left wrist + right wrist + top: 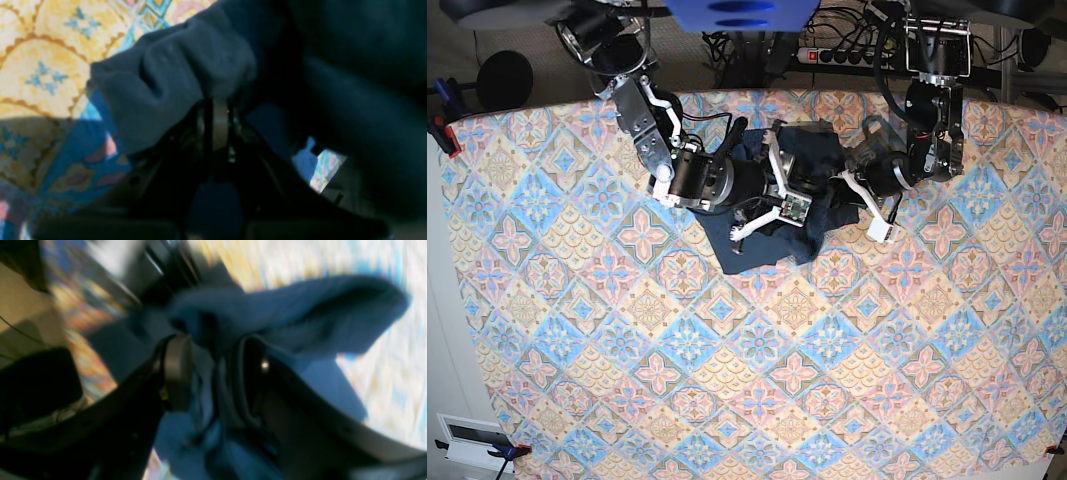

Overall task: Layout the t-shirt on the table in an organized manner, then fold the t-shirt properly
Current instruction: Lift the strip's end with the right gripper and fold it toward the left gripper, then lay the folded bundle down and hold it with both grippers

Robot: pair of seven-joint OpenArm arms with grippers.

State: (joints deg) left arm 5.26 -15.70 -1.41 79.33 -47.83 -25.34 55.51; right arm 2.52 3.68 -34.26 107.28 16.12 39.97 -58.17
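T-shirt (772,215) lies bunched in a dark heap at the far middle of the table (727,400), between the two arms; nothing spread flat yet, no sleeve or collar clearly readable from the base view.

Left gripper (217,110): jaws drawn together, pinching a fat roll of the navy cloth, which bulges over the fingertips and drapes off to the side. Patterned tablecloth shows beyond the fold.

Right gripper (213,370): jaws stand apart, with a strip of cloth hanging in the gap between the two pads (176,370). View is motion-blurred, so I cannot tell whether the cloth is touching either pad; it does not look clamped. A loose flap of the t-shirt billows out past the fingers.

Handling, as judged: soft, light, limp knit; no stiffness, so it sags and folds on itself wherever it is unsupported. Not slippery, not fragile, but layers cling and a pinch can catch several at once. Best holds would be single-layer edges, shoulder seams or hem corners, taken well apart so the cloth can be drawn taut. A mid-heap pinch only drags the bundle along
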